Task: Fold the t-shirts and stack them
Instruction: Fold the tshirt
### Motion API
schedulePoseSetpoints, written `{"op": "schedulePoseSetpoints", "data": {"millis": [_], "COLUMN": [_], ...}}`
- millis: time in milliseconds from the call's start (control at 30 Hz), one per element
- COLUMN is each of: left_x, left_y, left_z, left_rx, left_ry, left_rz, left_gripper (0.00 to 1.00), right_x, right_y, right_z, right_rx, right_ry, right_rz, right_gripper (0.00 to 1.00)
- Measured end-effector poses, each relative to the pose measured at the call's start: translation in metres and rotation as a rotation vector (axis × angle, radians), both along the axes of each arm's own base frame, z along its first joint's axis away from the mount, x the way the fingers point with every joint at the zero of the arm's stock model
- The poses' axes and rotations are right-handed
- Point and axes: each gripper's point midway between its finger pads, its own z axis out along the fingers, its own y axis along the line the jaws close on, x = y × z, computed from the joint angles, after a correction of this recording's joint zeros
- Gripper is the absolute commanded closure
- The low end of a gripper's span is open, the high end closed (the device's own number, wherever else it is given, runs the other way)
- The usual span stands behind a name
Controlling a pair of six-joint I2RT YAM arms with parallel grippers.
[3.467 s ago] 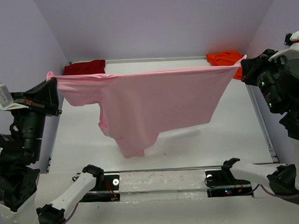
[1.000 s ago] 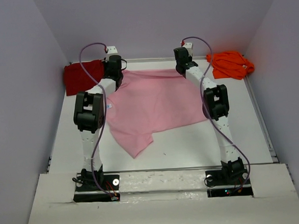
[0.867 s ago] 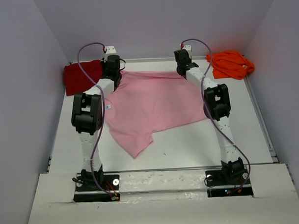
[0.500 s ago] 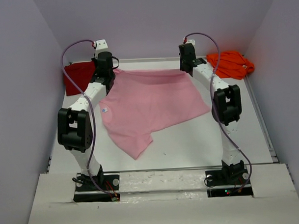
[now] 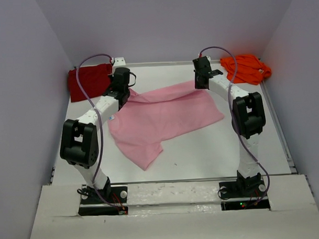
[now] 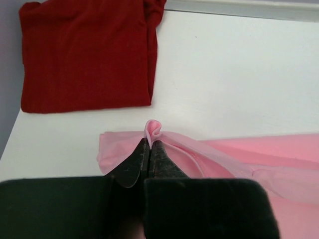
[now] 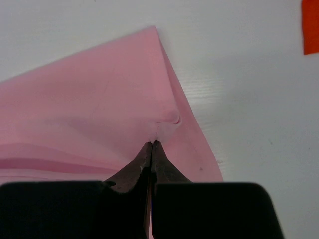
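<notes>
A: Holding what, those two?
B: The left gripper (image 6: 149, 145) and right gripper (image 7: 151, 145) each pinch the upper edge of the pink t-shirt (image 5: 164, 114), mid-frame on the desk (image 5: 218, 149).
A: Handling?
B: Light and limp. It likely sags, so grip the edges. The red t-shirt (image 5: 90, 82) lies upper left and the orange t-shirt (image 5: 246, 67) upper right; neither blocks.

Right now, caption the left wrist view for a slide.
Left end effector shut on a pinched fold of the pink t-shirt, dark red t-shirt lying beyond.

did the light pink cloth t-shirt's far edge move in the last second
Yes: the light pink cloth t-shirt has its far edge pulled nearer, away from the table's back rail.
</notes>
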Motion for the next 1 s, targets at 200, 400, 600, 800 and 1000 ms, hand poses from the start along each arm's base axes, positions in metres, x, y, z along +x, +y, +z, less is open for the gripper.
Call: {"op": "schedulePoseSetpoints", "data": {"millis": [200, 400, 600, 800, 1000], "left_x": [-0.015, -0.036, -0.055, -0.071, -0.079], "left_y": [-0.005, 0.001, 0.006, 0.005, -0.007], "left_z": [0.001, 0.024, 0.04, 0.009, -0.022], "left_rx": [-0.018, -0.033, -0.049, -0.064, -0.1], "left_ry": [0.029, 0.007, -0.012, 0.073, 0.159], "left_rz": [-0.015, -0.014, -0.012, -0.028, -0.059], "left_gripper": [1.0, 1.0, 1.0, 1.0, 1.0], "right_x": [-0.031, -0.052, -0.06, -0.075, -0.081], "right_y": [-0.009, -0.013, -0.016, -0.019, -0.02], "right_z": [-0.02, 0.002, 0.01, -0.013, -0.021], "right_rx": [-0.009, -0.003, -0.002, -0.011, -0.01], "right_ry": [0.08, 0.05, 0.036, 0.096, 0.119], "right_rz": [-0.015, -0.028, -0.033, -0.033, -0.034], "right_gripper": [1.0, 1.0, 1.0, 1.0, 1.0]}}
